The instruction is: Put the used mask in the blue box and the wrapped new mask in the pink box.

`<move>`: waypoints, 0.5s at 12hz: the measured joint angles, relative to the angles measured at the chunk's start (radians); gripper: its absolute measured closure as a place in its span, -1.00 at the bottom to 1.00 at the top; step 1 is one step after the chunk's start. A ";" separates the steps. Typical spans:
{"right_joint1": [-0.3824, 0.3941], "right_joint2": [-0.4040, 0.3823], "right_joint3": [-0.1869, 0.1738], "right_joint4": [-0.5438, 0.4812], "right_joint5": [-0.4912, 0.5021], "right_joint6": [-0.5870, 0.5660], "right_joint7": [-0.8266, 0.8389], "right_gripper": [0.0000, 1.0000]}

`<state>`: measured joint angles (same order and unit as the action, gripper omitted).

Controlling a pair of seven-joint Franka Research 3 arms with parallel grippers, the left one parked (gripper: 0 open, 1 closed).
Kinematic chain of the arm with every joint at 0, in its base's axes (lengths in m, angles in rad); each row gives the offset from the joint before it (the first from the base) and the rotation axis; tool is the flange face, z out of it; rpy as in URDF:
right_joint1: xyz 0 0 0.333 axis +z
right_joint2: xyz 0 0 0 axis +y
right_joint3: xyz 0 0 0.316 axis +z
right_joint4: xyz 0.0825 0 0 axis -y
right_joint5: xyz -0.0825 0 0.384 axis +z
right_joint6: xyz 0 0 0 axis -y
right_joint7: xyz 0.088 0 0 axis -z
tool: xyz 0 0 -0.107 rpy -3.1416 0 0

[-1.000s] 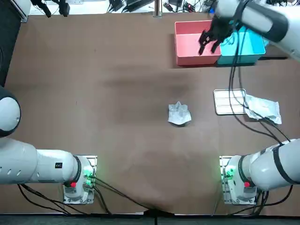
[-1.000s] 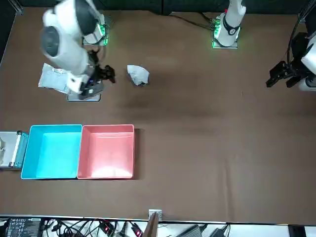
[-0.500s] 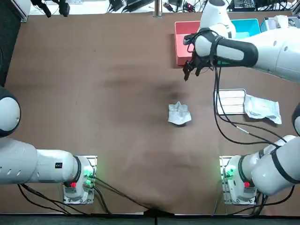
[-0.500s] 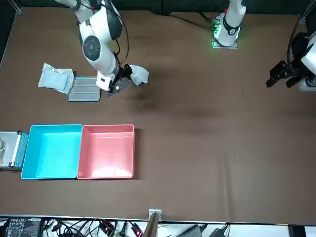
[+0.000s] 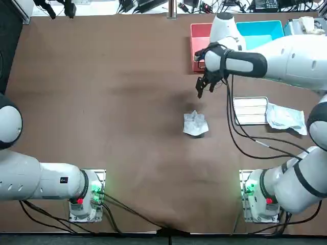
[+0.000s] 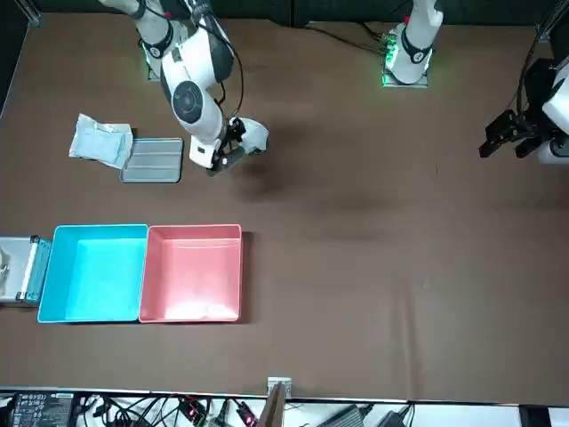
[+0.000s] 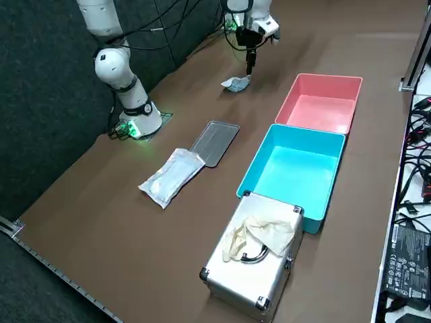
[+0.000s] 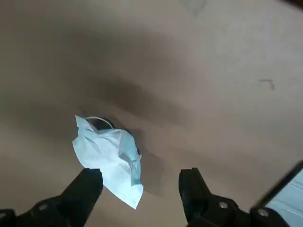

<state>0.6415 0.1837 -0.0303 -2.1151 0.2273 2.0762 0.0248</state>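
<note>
The used mask (image 5: pixel 195 124) is lying crumpled on the brown table (image 5: pixel 102 102), near its middle and touching nothing else. The right gripper (image 8: pixel 139 182) is hovering just beside it on the boxes' side, fingers spread wide and gripping nothing. The wrapped new mask (image 5: pixel 286 117) is resting well apart at the robot's right, touching a grey tray (image 5: pixel 250 111). The pink box (image 6: pixel 194 229) and blue box (image 6: pixel 98 229) are sitting side by side at the far edge, both empty

Tool (image 5: pixel 201 88) near mask (image 5: pixel 195 124); arm (image 5: pixel 240 57) half-hides pink box (image 5: pixel 194 47)
</note>
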 joint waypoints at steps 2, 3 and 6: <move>0.016 0.023 0.000 -0.006 0.000 0.000 -0.019 -0.98; 0.022 0.031 0.000 -0.008 0.000 0.000 -0.032 -0.98; 0.044 0.055 0.000 -0.021 0.000 0.000 -0.047 -0.98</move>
<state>0.6850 0.2389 -0.0306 -2.1359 0.2273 2.0761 -0.0221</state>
